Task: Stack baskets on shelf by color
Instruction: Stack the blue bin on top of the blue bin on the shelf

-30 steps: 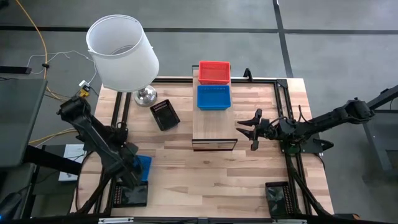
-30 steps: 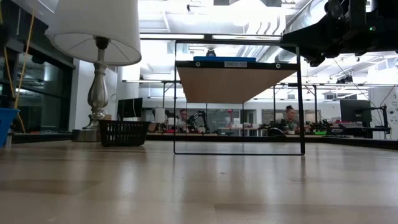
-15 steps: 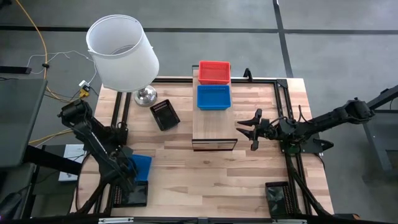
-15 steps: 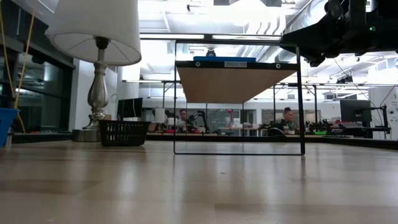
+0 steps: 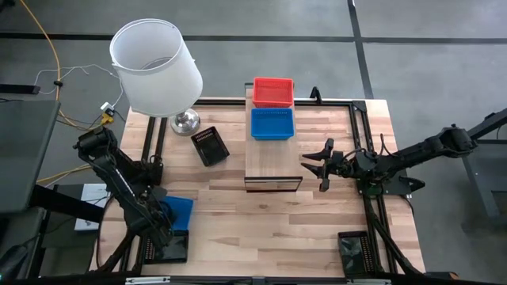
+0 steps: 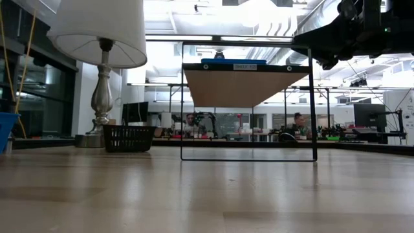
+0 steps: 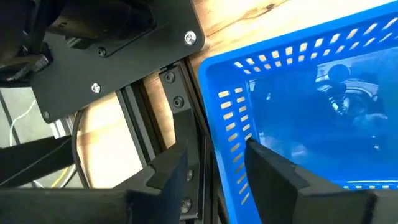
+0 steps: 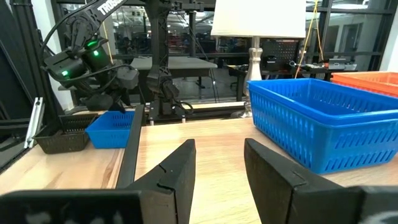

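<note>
Your left gripper (image 7: pixel 214 171) straddles the side wall of the loose blue basket (image 5: pixel 176 212) at the table's near left corner, jaws parted, one finger inside and one outside, not clamped. If you lift now the basket will likely stay put or tip off one finger; closing off-centre on that thin mesh wall could let it swing and catch the dark frame rail (image 7: pixel 186 124) just beside it.

Your right gripper (image 5: pixel 320 168) hovers, jaws moderately apart and empty, just off the near right side of the shelf (image 5: pixel 272 162). A careless swing there could knock the blue basket on the shelf (image 5: pixel 272 123) or the red basket (image 5: pixel 273 92) behind it at the far end.

A black basket (image 5: pixel 210 146) sits on the butcher-block table (image 5: pixel 269 222) near the lamp (image 5: pixel 155 67), which crowds the far left corner. Beyond the table lies an open workshop with desks and seated people.
</note>
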Robot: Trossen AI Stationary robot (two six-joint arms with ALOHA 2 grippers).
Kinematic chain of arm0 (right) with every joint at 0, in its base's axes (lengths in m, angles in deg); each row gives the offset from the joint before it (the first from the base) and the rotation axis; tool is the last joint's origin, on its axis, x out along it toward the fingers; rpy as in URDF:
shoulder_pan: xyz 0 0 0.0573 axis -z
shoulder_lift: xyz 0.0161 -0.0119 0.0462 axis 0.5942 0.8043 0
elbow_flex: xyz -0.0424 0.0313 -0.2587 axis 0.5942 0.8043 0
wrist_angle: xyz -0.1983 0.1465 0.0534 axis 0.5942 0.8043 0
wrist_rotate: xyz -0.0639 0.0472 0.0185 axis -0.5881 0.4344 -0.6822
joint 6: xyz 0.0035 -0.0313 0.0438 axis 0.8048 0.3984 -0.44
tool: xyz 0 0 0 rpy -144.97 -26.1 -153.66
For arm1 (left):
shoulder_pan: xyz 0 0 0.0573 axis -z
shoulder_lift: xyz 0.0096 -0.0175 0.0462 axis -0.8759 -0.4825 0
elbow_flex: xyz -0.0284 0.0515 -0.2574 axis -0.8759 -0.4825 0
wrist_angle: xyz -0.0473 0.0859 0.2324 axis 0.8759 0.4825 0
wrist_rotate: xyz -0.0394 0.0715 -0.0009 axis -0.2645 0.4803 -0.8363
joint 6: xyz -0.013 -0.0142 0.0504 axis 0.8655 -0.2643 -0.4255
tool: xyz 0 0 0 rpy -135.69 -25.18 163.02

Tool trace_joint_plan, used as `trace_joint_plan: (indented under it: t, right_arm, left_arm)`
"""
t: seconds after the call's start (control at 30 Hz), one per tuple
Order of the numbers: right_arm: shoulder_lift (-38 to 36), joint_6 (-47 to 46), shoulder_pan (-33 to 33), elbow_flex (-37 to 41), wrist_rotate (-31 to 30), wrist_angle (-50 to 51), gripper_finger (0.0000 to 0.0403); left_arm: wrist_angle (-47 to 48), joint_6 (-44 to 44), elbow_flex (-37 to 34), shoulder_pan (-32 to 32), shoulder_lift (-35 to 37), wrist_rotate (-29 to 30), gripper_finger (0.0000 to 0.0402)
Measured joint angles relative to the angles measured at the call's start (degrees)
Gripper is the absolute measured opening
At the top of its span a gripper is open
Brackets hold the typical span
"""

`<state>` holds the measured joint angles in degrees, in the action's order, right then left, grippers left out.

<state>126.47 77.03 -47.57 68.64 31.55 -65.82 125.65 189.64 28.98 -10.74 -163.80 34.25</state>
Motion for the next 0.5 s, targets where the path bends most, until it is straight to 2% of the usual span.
trace_joint_plan:
  t: [0.23, 0.5]
  right_arm:
    - [0.00, -0.09, -0.01, 0.00, 0.00, 0.61, 0.0126]
    - [0.00, -1.45, -0.02, 0.00, 0.00, 0.75, 0.0126]
  left_arm:
    - [-5.84, 0.41, -3.05, 0.00, 0.00, -0.07, 0.0145]
    - [-5.87, 0.17, -3.78, 0.00, 0.00, 0.40, 0.0145]
